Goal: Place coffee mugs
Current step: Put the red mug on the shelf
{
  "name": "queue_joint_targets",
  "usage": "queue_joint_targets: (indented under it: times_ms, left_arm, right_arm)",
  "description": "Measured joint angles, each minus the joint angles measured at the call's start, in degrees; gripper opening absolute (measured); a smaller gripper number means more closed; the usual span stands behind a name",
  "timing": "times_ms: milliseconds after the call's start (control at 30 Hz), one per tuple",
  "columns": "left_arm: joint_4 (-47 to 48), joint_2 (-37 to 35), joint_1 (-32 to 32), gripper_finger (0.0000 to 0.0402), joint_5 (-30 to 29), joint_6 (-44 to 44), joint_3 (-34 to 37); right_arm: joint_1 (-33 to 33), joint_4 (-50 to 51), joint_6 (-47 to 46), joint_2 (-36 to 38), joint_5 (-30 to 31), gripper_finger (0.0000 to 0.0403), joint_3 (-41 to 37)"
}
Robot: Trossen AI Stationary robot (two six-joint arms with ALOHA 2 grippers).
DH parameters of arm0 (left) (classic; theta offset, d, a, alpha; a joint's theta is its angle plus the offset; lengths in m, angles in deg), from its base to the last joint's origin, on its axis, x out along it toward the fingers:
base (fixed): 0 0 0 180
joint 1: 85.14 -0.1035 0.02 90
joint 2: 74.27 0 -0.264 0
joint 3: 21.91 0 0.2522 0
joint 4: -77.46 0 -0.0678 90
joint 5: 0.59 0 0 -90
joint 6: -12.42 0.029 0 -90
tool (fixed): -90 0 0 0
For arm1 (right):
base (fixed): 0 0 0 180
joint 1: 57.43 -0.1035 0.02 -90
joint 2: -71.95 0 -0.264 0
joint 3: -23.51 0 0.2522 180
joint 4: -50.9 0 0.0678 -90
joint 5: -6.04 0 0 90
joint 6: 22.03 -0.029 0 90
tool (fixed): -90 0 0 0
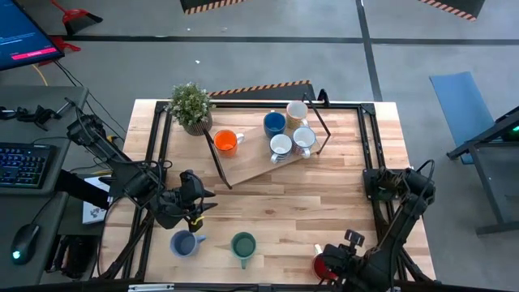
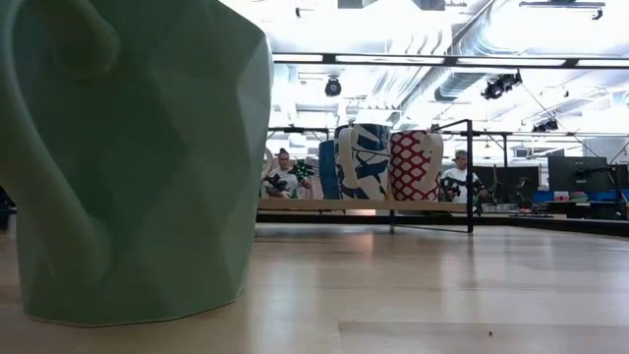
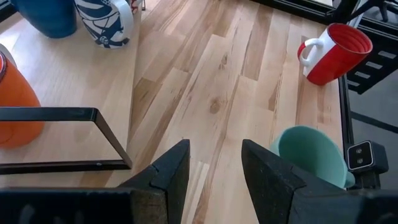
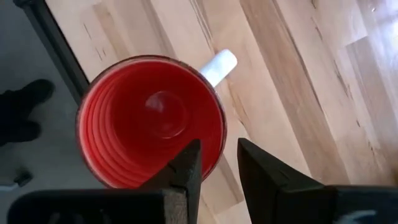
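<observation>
The red mug (image 1: 323, 264) (image 4: 152, 121) stands near the table's near right corner. My right gripper (image 4: 219, 163) hovers over it, open, one finger inside the rim and one outside; bare wood shows beside the outer finger. My left gripper (image 1: 208, 203) (image 3: 215, 163) is open over bare wood, just beyond the grey-blue mug (image 1: 185, 242). The green mug (image 1: 243, 243) (image 3: 311, 155) (image 2: 128, 157) stands by the near edge. On the wooden board (image 1: 251, 162) stand the orange (image 1: 227, 142), bright blue (image 1: 274, 123), cream (image 1: 297, 109) and two white mugs (image 1: 280, 146) (image 1: 303, 138).
A potted plant (image 1: 192, 105) sits at the far left corner. A black metal frame (image 1: 324, 122) (image 3: 62, 115) rims the board. Open wood lies between the board and the near mugs. People sit in the room beyond the table (image 2: 283, 172).
</observation>
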Motion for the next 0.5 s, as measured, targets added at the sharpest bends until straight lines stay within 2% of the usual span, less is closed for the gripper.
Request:
queue_joint_targets:
  times_ms: [333,500]
  left_arm:
    - [0.0,0.0,0.0,0.0133,0.0,0.0,0.0]
    - [0.0,0.0,0.0,0.0133,0.0,0.1,0.0]
  right_arm:
    - [0.0,0.2,-1.3,-2.2,2.3,0.0081,0.0]
    - [0.0,0.1,-2.2,0.2,10.5,0.0081,0.0]
